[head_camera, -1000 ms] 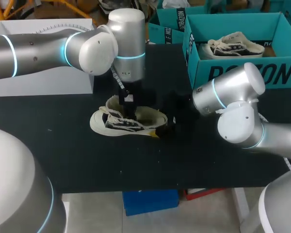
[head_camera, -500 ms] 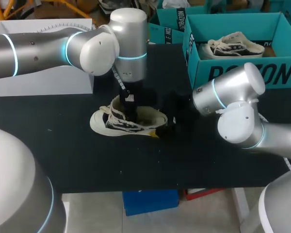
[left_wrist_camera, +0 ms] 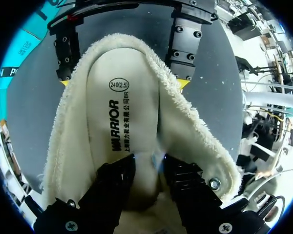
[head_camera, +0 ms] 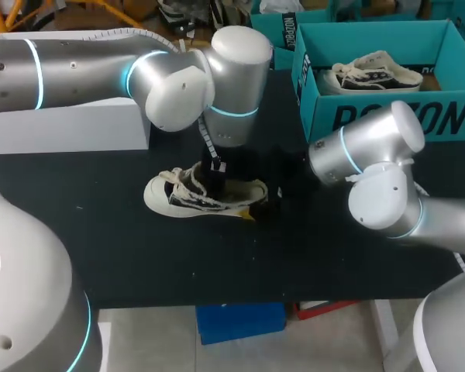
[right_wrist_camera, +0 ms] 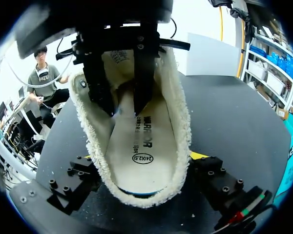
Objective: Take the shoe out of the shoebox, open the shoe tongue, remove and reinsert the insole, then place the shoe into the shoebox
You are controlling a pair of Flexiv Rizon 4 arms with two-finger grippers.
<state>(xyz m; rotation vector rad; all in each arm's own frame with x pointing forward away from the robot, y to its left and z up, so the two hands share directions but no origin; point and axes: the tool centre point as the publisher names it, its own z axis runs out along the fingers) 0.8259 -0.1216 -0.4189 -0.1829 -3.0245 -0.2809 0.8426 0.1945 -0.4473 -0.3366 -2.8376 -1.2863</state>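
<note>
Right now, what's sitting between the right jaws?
The heel end of the shoe. The right gripper has its jaws against both fleecy sides, with the insole visible inside. The right wrist view shows it best.

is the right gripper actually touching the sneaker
Touching. The right wrist view shows the right gripper with its fingers pressed against the sneaker at its fleecy heel from both sides, with no gap.

shoe [right_wrist_camera: 182,114]: fleece-lined; opening towards the camera; heel end nearest; lying on the dark table [right_wrist_camera: 234,117]
right gripper [right_wrist_camera: 145,168]: a black finger against each side of the heel; two yellow tips show at the fleece rim
insole [right_wrist_camera: 142,161]: pale and printed; inside the shoe; lying flat
left gripper [right_wrist_camera: 123,109]: ahead of the right gripper; two black fingers down inside the shoe, over the insole
</note>
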